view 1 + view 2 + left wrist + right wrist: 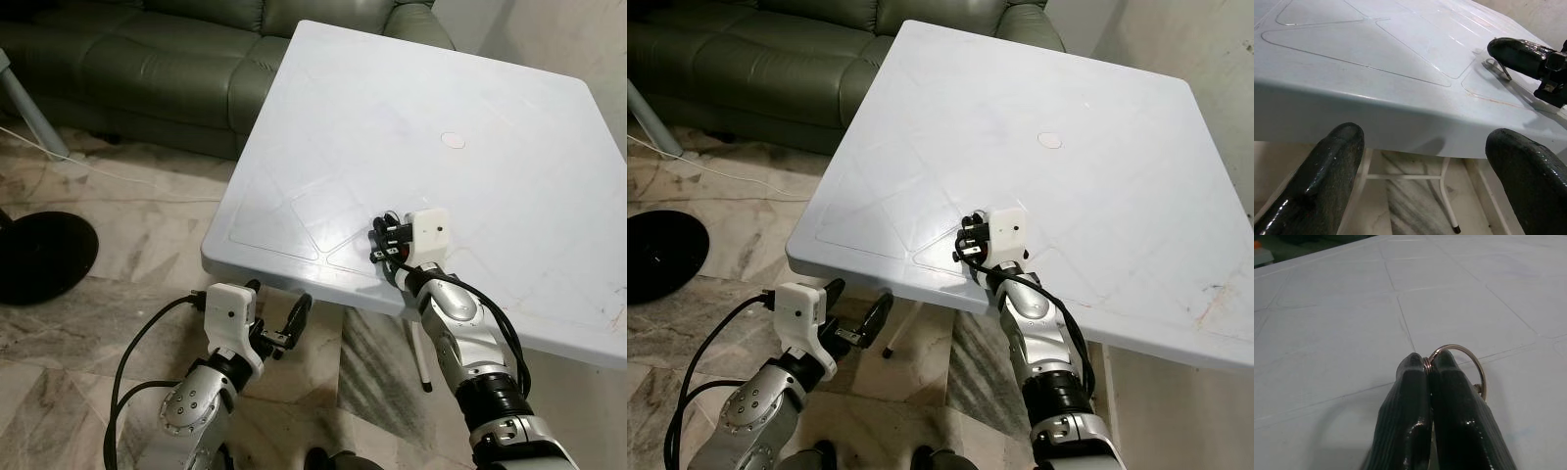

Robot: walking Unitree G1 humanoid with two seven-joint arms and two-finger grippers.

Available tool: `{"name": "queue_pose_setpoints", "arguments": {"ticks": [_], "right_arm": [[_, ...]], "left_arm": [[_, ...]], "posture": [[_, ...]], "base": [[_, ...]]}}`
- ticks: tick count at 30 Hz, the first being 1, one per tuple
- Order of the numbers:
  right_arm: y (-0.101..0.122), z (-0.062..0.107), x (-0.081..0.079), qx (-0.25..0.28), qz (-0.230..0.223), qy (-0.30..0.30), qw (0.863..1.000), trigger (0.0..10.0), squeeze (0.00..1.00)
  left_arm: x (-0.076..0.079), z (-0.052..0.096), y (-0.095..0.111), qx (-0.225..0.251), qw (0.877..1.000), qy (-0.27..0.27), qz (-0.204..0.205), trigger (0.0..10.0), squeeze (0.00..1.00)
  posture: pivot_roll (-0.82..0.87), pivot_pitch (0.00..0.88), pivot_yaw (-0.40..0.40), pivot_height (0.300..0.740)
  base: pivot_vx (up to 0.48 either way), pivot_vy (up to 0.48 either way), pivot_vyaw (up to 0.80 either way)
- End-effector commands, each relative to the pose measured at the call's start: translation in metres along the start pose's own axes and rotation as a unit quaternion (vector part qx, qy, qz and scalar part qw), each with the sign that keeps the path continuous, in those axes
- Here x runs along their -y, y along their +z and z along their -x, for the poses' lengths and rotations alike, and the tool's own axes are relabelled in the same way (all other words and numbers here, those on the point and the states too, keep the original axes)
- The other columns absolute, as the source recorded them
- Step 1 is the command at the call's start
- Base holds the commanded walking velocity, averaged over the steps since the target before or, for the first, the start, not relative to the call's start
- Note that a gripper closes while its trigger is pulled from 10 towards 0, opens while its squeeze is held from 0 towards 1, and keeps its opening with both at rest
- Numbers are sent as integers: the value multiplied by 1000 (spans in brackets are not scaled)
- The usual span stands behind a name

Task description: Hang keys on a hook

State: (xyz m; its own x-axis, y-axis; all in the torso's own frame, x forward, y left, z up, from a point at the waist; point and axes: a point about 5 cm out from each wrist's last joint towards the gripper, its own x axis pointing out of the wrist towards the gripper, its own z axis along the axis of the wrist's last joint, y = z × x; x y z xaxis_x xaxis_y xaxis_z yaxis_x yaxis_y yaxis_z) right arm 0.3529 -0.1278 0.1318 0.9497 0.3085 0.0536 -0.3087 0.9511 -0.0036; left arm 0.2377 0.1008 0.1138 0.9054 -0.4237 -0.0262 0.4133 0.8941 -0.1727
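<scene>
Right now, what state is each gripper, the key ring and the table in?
Right gripper: shut on the key ring, low over the table near its front edge.
Key ring: pinched between the fingertips, loop sticking out.
Left gripper: open, below the table's edge.
Table: white, upright.
</scene>
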Motion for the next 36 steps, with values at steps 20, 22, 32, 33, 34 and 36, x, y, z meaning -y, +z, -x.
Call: {"name": "queue_pose_setpoints", "arguments": {"ticks": [20,22,32,33,34,36], "right_arm": [[35,11,17,137,-151,53,978,0,0],[33,14,19,129,-128,46,982,0,0],[2,31,25,-5,-49,-59,997,10000,0],[2,31,25,-5,-49,-59,997,10000,0],[2,36,25,-9,-40,-66,997,10000,0],[0,41,22,-34,-33,-58,997,10000,0]], "left_arm": [[0,-9,1,6,1000,8,0,10000,0],[-2,-12,2,11,1000,14,3,10000,0],[-18,-29,11,34,998,45,6,10000,0],[-18,-29,11,34,998,45,6,10000,0],[-22,-33,13,37,998,57,3,10000,0],[-27,-39,15,38,997,69,-2,10000,0]], "posture": [[111,175,-151,740],[105,169,-151,740],[76,134,-142,740],[76,134,-142,740],[67,126,-139,740],[59,118,-138,740]], "base": [[0,0,0],[0,0,0],[0,0,0],[0,0,0],[0,0,0],[0,0,0]]}}
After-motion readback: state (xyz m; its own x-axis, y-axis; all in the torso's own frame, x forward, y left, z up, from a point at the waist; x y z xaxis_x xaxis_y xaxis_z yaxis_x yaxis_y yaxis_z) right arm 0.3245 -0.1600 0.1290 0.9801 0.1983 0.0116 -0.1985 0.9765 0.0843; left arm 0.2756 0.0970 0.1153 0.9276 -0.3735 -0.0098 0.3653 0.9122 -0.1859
